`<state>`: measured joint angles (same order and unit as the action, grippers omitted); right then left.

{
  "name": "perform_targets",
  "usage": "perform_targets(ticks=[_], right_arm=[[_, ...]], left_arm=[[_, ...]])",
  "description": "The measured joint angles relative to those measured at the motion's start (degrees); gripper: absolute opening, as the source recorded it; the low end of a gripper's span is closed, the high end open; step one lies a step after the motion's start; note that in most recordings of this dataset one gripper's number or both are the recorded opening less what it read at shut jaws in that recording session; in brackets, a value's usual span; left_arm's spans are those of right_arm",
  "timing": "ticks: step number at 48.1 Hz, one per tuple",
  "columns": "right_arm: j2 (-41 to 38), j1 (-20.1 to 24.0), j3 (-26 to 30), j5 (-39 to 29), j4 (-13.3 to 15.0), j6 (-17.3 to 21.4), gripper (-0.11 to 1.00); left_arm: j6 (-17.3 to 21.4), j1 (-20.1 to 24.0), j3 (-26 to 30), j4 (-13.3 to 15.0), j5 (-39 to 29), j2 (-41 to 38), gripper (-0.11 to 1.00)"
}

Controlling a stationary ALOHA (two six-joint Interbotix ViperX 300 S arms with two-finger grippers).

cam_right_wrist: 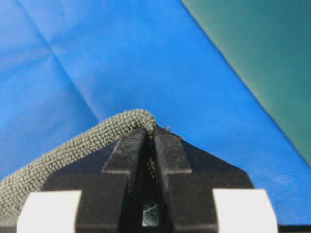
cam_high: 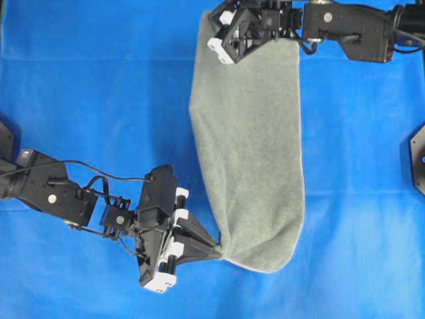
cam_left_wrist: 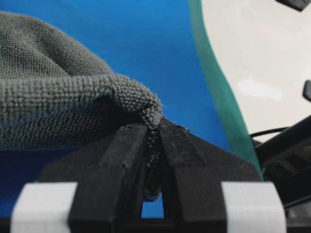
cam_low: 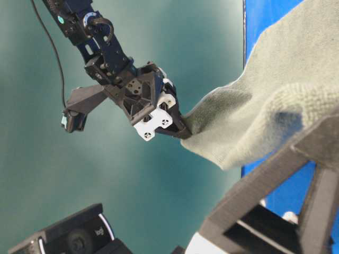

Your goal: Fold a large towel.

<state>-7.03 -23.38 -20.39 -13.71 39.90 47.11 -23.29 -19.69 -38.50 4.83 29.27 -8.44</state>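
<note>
Now we're pinching one towel [cam_high: 249, 153] corner w/ left gripper [cam_high: 214, 251], jaws shut on it; right gripper [cam_high: 219, 23] clamped on far corner. Towel's hanging between them over blue sheet [cam_high: 93, 100]; we're keeping tension even, both ends level.

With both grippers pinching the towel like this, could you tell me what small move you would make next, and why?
Probably carry both pinched ends sideways together, then lower them. The left gripper and right gripper are each shut on an end of the towel, which hangs between them and spreads out broadly over the blue sheet, not yet laid flat.
</note>
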Motion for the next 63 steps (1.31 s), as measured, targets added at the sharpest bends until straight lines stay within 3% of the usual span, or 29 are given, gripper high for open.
perform_targets(ticks=[13, 20, 26, 32, 39, 44, 50, 58, 63], right_arm=[[0.1, 0.2, -1.0, -1.7, 0.0, -3.3, 0.04], [0.4, 1.1, -2.3, -1.8, 0.0, -4.3, 0.07], [1.3, 2.5, -3.5, -1.9, 0.1, -6.4, 0.43], [2.6, 3.2, -4.3, -2.6, 0.1, -7.8, 0.68], [5.1, 3.6, -4.9, -4.4, 0.1, -8.2, 0.66], [8.4, 5.7, -6.0, -5.6, 0.0, -8.3, 0.68], [14.1, 8.9, -8.5, -6.9, 0.1, -8.3, 0.68], [23.1, 11.8, -14.1, -6.9, -0.1, -7.2, 0.68], [29.1, 11.9, -17.8, -6.0, -0.1, -6.1, 0.68]], left_arm=[[0.4, 1.4, 0.5, 0.1, -3.8, -0.1, 0.08], [0.6, 1.4, 1.4, -0.1, -4.2, -0.1, 0.5], [0.7, 1.4, 2.1, -0.3, -4.7, 0.0, 0.8], [0.7, 1.5, 2.7, -0.6, -8.3, 1.0, 0.81], [0.7, 1.6, 2.5, -0.7, -17.1, 6.2, 0.81], [0.3, 1.6, 1.0, -0.8, -26.5, 12.7, 0.81], [0.3, 1.4, -1.8, -0.8, -33.0, 20.5, 0.81], [0.9, 2.2, -7.6, -2.9, -33.0, 32.4, 0.8], [2.5, 6.2, -11.1, -3.5, -29.8, 38.6, 0.8]])
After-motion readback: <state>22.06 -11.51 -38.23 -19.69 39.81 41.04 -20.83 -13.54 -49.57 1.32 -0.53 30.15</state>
